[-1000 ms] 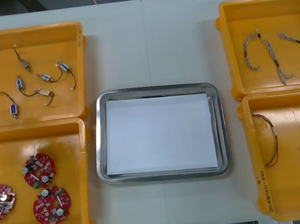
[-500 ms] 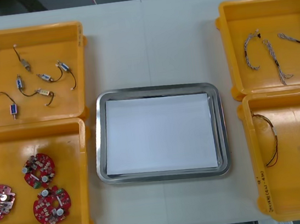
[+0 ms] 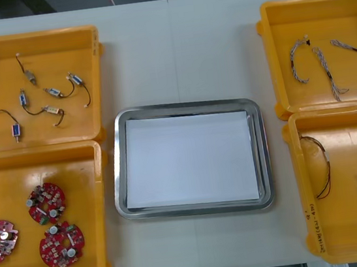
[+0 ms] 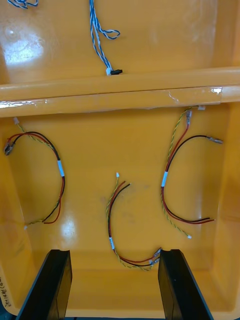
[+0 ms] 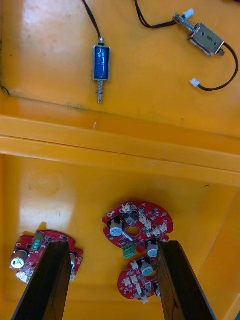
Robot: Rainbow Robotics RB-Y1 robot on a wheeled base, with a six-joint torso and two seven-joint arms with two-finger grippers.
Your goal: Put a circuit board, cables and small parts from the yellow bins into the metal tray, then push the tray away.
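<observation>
Hovering spread apart, left end effector (image 5: 111,245) faces circuit boards (image 5: 145,220), right end effector (image 4: 114,252) red-and-yellow cables (image 4: 164,179).

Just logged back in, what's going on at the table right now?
The left gripper, open, hangs over the circuit boards. The right gripper, open, hangs over the red and yellow cables. Neither holds anything, and the tray has none of the parts yet.
</observation>
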